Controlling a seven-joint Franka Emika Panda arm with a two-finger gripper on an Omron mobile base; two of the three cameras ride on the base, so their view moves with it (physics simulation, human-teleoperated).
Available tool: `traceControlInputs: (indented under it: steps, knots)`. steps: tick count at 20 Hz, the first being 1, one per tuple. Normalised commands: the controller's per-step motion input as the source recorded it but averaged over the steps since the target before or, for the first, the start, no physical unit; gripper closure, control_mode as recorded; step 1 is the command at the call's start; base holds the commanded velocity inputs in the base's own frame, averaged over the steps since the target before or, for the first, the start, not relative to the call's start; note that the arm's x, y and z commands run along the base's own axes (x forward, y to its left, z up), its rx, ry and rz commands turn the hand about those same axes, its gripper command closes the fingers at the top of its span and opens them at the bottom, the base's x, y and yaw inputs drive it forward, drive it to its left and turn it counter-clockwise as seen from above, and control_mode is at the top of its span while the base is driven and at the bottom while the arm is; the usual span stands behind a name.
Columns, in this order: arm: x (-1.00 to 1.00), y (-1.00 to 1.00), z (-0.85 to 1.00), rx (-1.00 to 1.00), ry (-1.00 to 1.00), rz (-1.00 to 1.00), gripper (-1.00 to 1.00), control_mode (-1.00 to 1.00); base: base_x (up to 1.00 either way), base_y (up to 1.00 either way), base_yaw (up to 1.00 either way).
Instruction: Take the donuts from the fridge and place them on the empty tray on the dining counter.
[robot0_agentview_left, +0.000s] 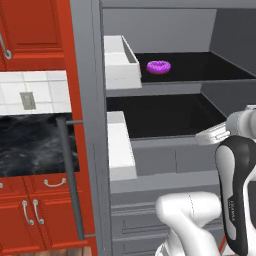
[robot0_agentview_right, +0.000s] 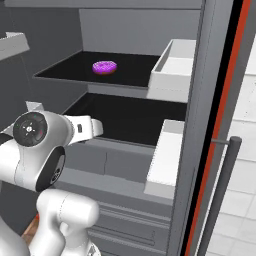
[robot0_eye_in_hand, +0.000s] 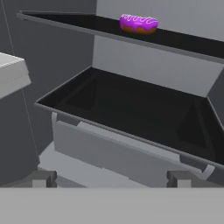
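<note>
A glossy purple-frosted ring donut (robot0_eye_in_hand: 138, 23) sits on the matte black upper shelf (robot0_eye_in_hand: 183, 41) of the grey fridge (robot0_agentview_left: 92, 125), above and beyond the wide-spread fingers (robot0_eye_in_hand: 43, 178) of the gripper (robot0_eye_in_hand: 111, 179).

Shiny red wooden cabinets (robot0_agentview_left: 30, 30) with curved silver handles sit above and below a black marble strip (robot0_agentview_left: 30, 145) and white wall tiles (robot0_agentview_left: 35, 92).
</note>
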Motion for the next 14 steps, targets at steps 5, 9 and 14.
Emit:
traceControlInputs:
  steps: [5, 9, 14]
  knots:
    - [0.0, 0.0, 0.0, 0.0, 0.0, 0.0, -1.0, 1.0, 0.24, 0.17, 0.16]
    - [0.0, 0.0, 0.0, 0.0, 0.0, 0.0, -1.0, 1.0, 0.0, 0.06, 0.17]
    - [0.0, 0.0, 0.0, 0.0, 0.0, 0.0, -1.0, -1.0, 0.0, 0.07, 0.09]
